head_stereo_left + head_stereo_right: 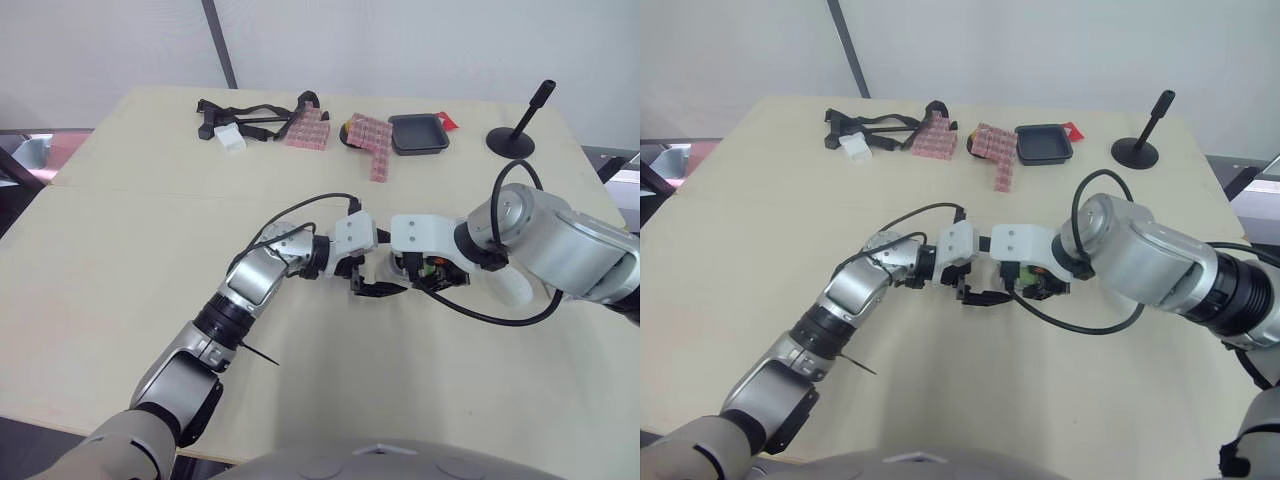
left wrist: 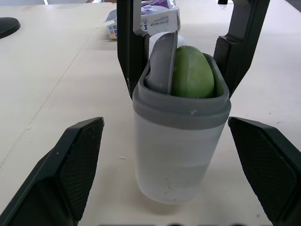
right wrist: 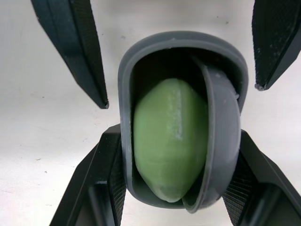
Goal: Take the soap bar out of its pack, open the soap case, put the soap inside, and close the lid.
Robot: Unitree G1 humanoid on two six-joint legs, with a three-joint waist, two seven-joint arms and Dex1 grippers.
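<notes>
1. Pale beige table [image 1: 120, 260] carries everything.
2. Green oval soap bar [image 2: 190, 73] sits inside the translucent soap case with a grey rim [image 2: 178, 141], which stands on end on the table. Its grey lid [image 2: 162, 61] is tilted ajar.
3. Clamping the case's sides is the right pincer [image 3: 178, 136].
4. Flanking the case without touching it, the left pincer [image 2: 164, 123] is spread wide.
5. Well apart, near the far edge, lies a black square tray [image 1: 418, 133].

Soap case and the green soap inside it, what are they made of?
The soap case looks like plastic: its body is cloudy and half see-through, with a smooth matte grey rim. Its lid, tucked inside, seems the same grey plastic. The soap is a solid green bar with a dull, waxy surface.
</notes>
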